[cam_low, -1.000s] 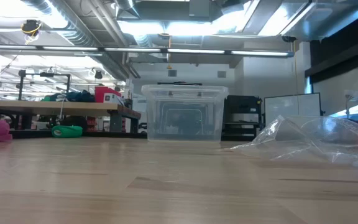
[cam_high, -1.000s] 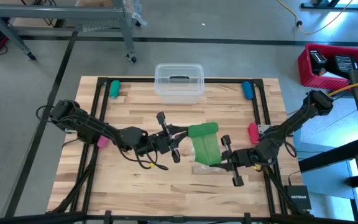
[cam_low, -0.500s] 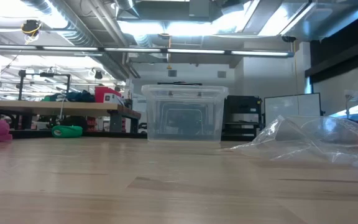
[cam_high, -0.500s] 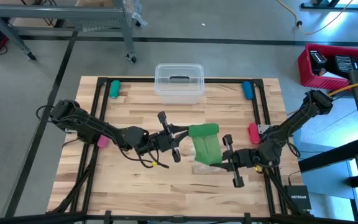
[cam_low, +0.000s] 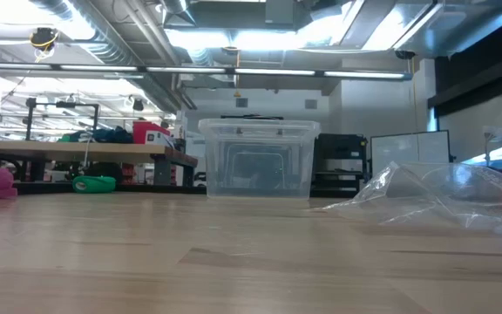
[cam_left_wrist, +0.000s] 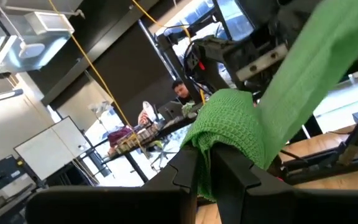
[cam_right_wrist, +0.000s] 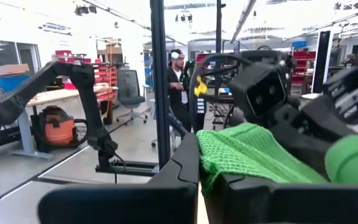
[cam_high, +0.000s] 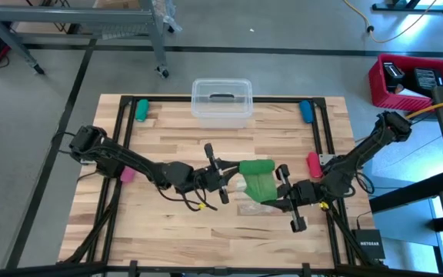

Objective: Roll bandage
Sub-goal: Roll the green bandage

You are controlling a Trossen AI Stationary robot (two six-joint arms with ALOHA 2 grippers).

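Note:
The bright green bandage (cam_high: 258, 180) hangs in the air over the middle of the table, between my two grippers, with a thicker rolled part (cam_high: 256, 165) at its far end. My left gripper (cam_high: 235, 178) is shut on the bandage's left side. My right gripper (cam_high: 278, 194) is shut on its near right part. The low view shows neither the bandage nor the grippers. My left gripper pinches a bunched fold of the bandage (cam_left_wrist: 211, 144) between its two fingers, coming from the table's left. The bandage is clear of the table and runs on from this fold to my right gripper. Its weave shows slack there. My right gripper pinches the bandage's edge (cam_right_wrist: 211, 160) between its two fingers, coming from the table's right. The strip spreads away from the fingers toward the rolled part (cam_right_wrist: 353, 158) and my left gripper. It is lifted clear of the table.
A small clear plastic bag (cam_high: 251, 207) lies on the table under the bandage; it also shows in the low view (cam_low: 434, 205). A clear lidded box (cam_high: 221, 100) stands at the far edge. Green (cam_high: 141, 109), blue (cam_high: 306, 111) and pink (cam_high: 312, 163) cylinders sit on the frame.
My left gripper has gone toward the table's right and near edges, closer to my right gripper, and has turned. The bandage's rolled end has moved with it, and the hanging strip between the grippers shows shorter than before.

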